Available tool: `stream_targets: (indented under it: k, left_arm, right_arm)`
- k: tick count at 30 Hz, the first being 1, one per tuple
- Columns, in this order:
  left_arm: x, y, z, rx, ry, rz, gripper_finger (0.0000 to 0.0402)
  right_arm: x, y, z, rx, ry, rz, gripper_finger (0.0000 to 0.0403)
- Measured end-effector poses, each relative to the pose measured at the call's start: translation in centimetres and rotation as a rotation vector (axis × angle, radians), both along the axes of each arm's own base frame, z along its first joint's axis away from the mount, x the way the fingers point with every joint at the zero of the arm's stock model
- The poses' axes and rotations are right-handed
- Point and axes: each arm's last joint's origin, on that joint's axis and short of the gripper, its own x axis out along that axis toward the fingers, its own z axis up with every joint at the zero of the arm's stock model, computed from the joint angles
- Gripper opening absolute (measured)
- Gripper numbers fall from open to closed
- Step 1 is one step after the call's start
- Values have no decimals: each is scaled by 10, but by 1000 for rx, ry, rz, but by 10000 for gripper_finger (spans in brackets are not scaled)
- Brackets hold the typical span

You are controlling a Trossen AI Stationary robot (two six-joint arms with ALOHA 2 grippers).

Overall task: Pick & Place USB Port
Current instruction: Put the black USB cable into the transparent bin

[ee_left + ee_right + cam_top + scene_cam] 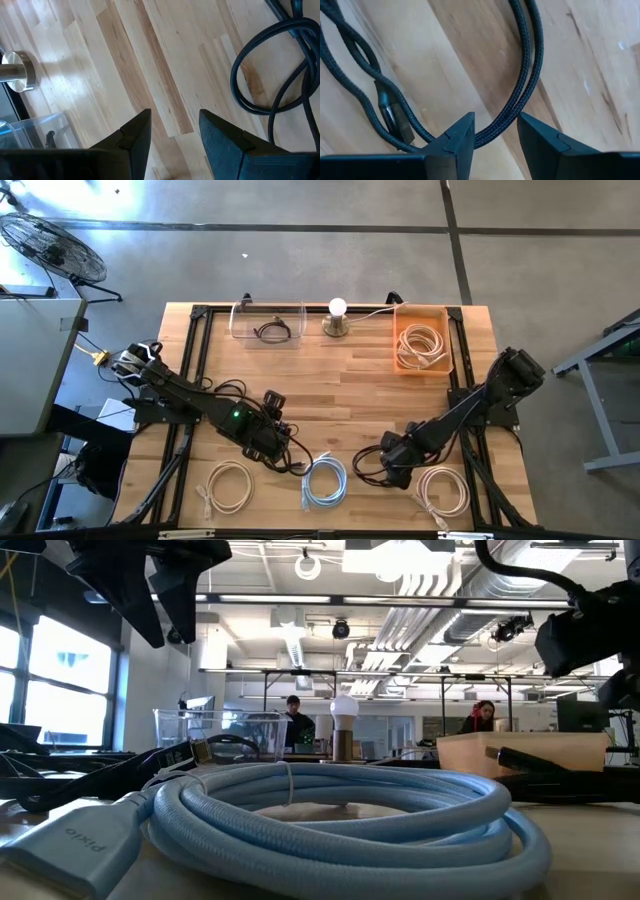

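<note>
On the left side of the wooden table (330,385), the left gripper (272,425) hangs well above the bare wood. Its two dark fingers (134,137) stand a little apart and hold nothing. A loop of black cable (260,80) lies on the wood just ahead of them.

Near the front edge, a coiled cream cable (227,485) lies on the left. Next to it, in the middle, is a coiled light blue USB cable (325,480). In the low view this blue coil (350,815) fills the front, and its flat plug (75,835) points to the left.

At the back of the table, a clear plastic box (267,322) holds a small dark cable (271,332). Beside it stands a white light bulb on a round base (337,318). Farther right is an orange bin (421,365) with a cream cable (421,343) coiled inside.

On the right, the right gripper (392,463) is down at a loose black USB cable (372,465). Its fingers (455,137) stand a little apart right above the braided black strands (525,75), and a dark plug (395,117) lies beside them. They are not closed on the cable. Another cream coil (442,490) lies just right of that gripper.
</note>
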Motion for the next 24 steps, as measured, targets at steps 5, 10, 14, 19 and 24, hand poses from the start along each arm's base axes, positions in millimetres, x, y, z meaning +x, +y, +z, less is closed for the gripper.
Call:
stream_targets:
  k: [5, 10, 14, 19, 24]
  left_arm:
    - [0, 0, 0, 0, 0, 0, 160]
    - [0, 0, 0, 0, 0, 0, 160]
    - [0, 0, 0, 0, -1, 0, 160]
    - [4, -2, 1, 15, -47, -30, 160]
    - [11, -12, 7, 141, -184, -120, 160]
  right_arm:
    - [0, 0, 0, 0, -2, 21, 139]
    - [0, -2, 0, -56, -33, 64, 92]
    - [2, -4, 0, -148, -93, 163, 14]
    - [5, -7, 0, -240, -143, 202, 8]
    - [7, -10, 1, -340, -189, 242, 5]
